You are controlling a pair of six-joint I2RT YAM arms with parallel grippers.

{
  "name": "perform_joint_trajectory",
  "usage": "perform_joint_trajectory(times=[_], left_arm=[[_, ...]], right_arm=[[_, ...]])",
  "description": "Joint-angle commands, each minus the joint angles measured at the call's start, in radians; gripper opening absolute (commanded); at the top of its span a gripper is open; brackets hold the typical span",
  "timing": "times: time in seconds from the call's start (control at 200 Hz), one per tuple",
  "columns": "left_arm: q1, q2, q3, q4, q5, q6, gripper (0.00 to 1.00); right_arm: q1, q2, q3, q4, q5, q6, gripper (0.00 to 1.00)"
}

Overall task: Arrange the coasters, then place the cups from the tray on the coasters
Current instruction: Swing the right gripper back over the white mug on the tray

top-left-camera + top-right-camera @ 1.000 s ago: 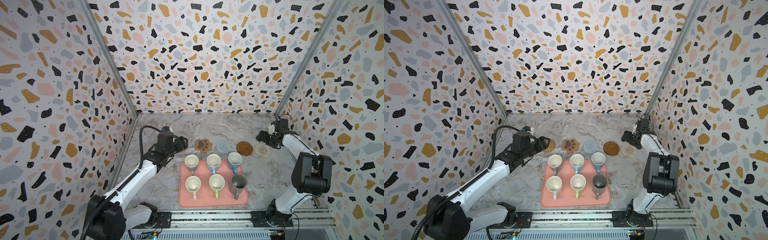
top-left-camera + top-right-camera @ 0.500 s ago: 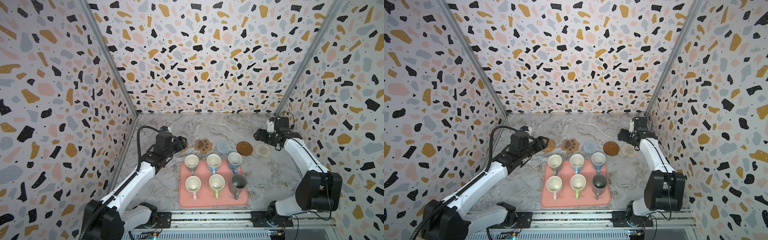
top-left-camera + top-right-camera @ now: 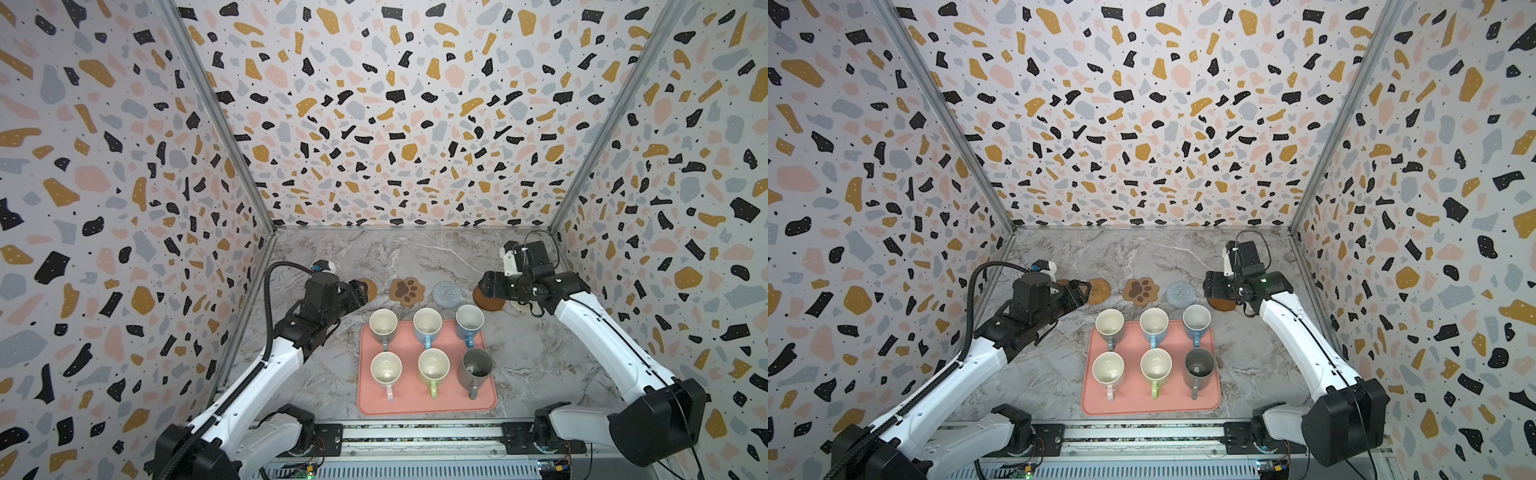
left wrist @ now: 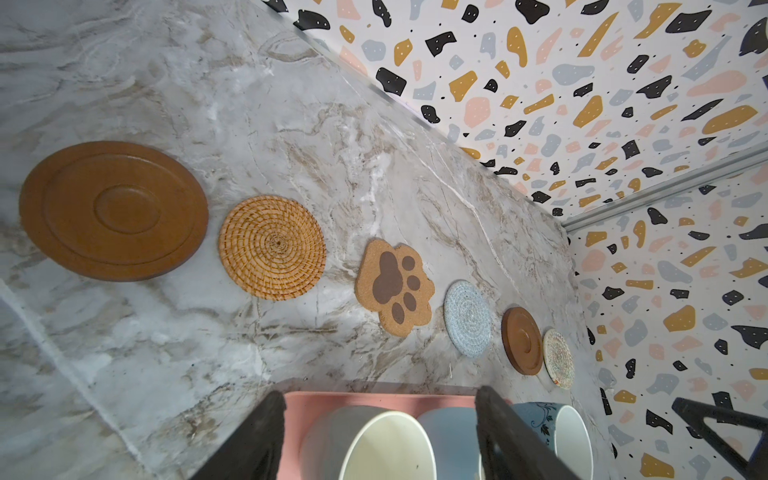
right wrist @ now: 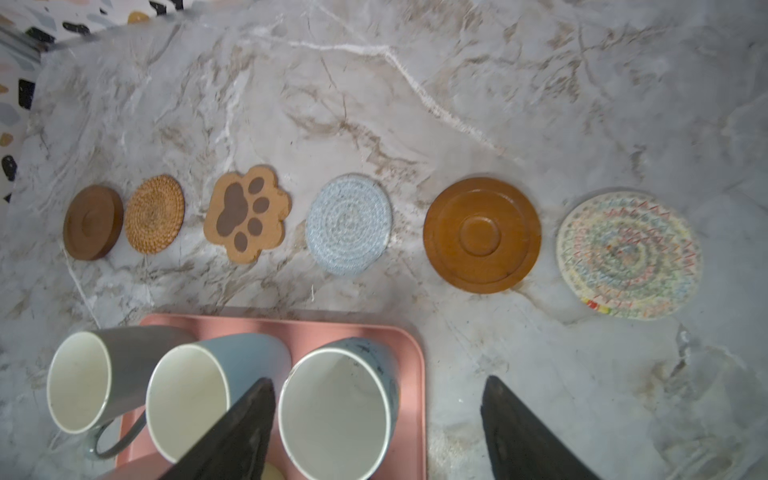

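1. Toward the front of the marble table (image 3: pixel 374 257), the salmon tray (image 3: pixel 411 405) lies flat, carrying all six cups in two rows of three.
2. Left gripper (image 3: pixel 1084 289) hovers at the left end of the coaster row, jaws wide and empty.
3. Right gripper (image 3: pixel 484 286) hangs over the right brown disc (image 5: pixel 482 235), jaws wide and empty.
4. Dark grey cup (image 3: pixel 475 368) stands at the tray's front right corner.
5. Behind the tray the coasters lie in one row: left brown disc (image 5: pixel 93 222), rattan round (image 5: pixel 154 214), paw-print (image 5: pixel 247 212), grey-blue crochet (image 5: pixel 349 224), then the right disc and cream woven round (image 5: pixel 627 255).
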Motion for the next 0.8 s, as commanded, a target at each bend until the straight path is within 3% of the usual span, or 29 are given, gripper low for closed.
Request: perform_joint_trajectory(times=[0.0,0.335,0.796], left_arm=[[0.005,-0.015,-0.008,0.014,-0.008,-0.007,0.73],[0.005,-0.026,-0.018,0.008,-0.017,-0.009,0.73],[0.005,-0.05,-0.04,0.015,-0.032,-0.035,0.73]], right_arm=[[0.071,-0.025,-0.023,-0.112,0.068,0.051,0.79],[0.211,-0.048,-0.08,-0.201,0.097,0.108,0.76],[0.24,0.007,-0.182,-0.108,0.084,0.115,0.71]])
